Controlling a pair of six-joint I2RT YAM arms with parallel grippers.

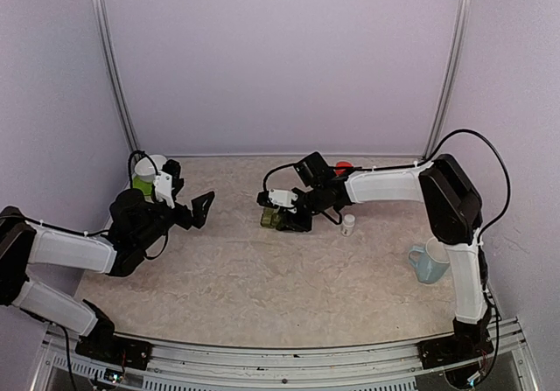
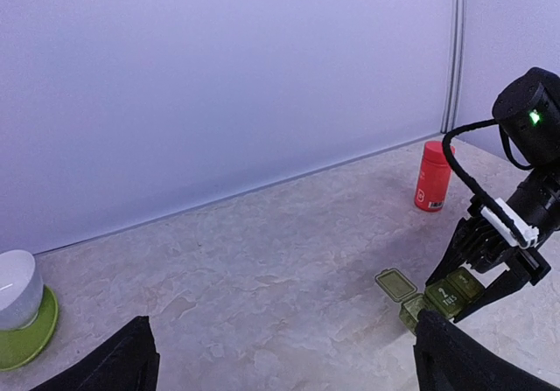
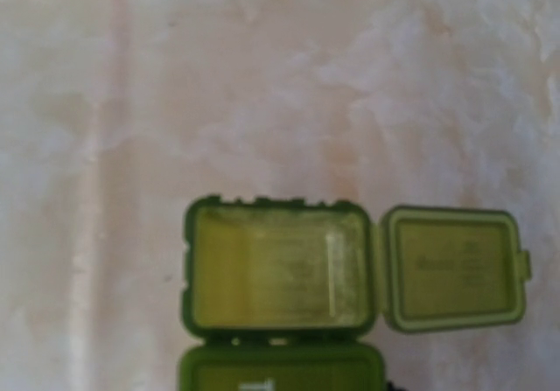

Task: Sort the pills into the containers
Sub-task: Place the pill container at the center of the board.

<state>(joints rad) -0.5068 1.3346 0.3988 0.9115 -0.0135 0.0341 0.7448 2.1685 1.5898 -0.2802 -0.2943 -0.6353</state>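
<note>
My left claw hangs spread wide at the left. At mid-table, one dark green strip of containers sits between the fingers of my right claw. The claw pinches it. One lid lies flipped open, and only the right wrist view shows that compartment empty. One red bottle stands beyond.

Dark green containers strip lying flat; end compartment's lid flipped open sideways.
</note>
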